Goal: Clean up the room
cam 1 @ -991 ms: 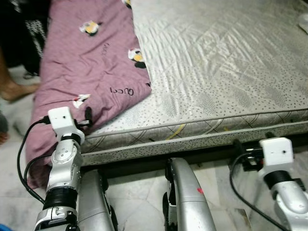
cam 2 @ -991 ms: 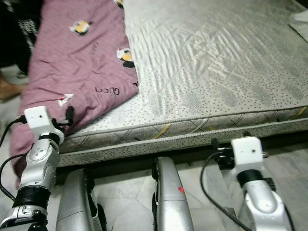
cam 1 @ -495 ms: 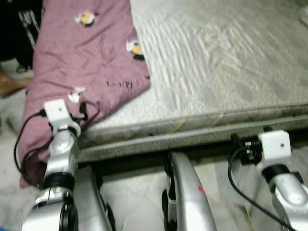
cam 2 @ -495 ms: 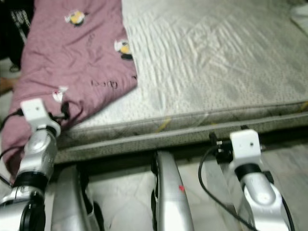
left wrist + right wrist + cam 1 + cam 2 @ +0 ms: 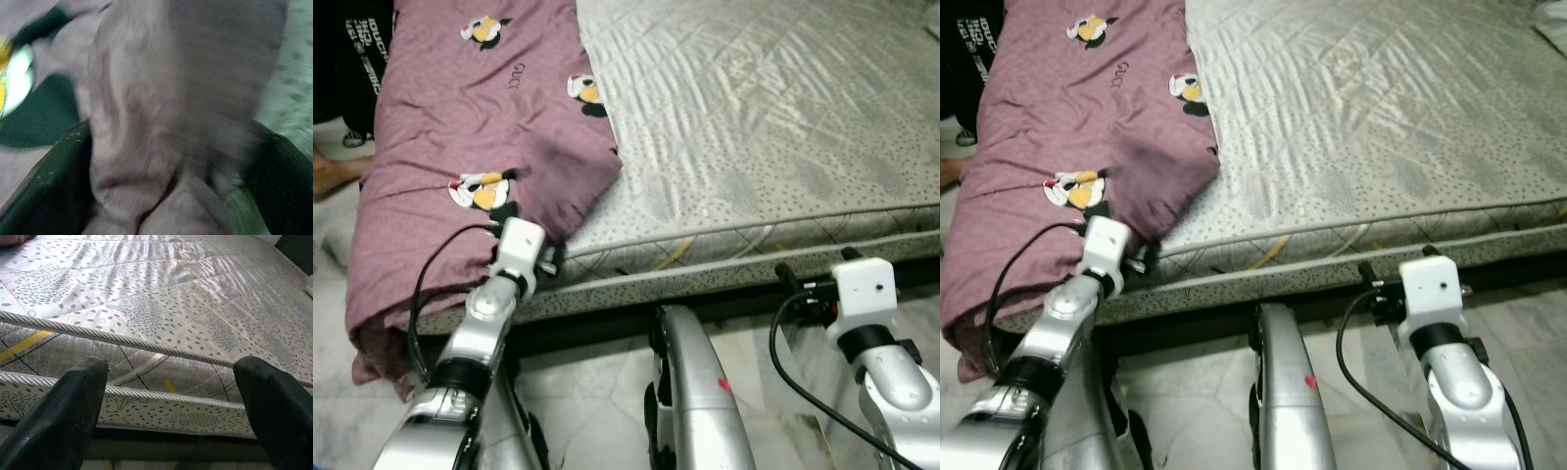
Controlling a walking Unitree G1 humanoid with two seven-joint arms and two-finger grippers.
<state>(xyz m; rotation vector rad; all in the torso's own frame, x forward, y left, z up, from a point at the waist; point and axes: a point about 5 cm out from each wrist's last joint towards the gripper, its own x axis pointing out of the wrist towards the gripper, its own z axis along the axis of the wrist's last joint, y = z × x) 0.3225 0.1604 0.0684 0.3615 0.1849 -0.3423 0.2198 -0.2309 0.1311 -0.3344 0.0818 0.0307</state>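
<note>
the left gripper [image 5: 166,161], jaws spread around a fold of the purple blanket [image 5: 480,127] at the mattress [image 5: 754,127] edge near 8 o'clock, should clench deep before lifting; right gripper [image 5: 171,396] hangs released.

We are reaching our left gripper [image 5: 551,257] rightward across the frame into the purple blanket's [image 5: 480,117] lower corner, fabric bunching between its fingers.

My left gripper [image 5: 166,161] view is blurred; purple printed blanket [image 5: 460,127] cut off at twelve o'clock.
</note>
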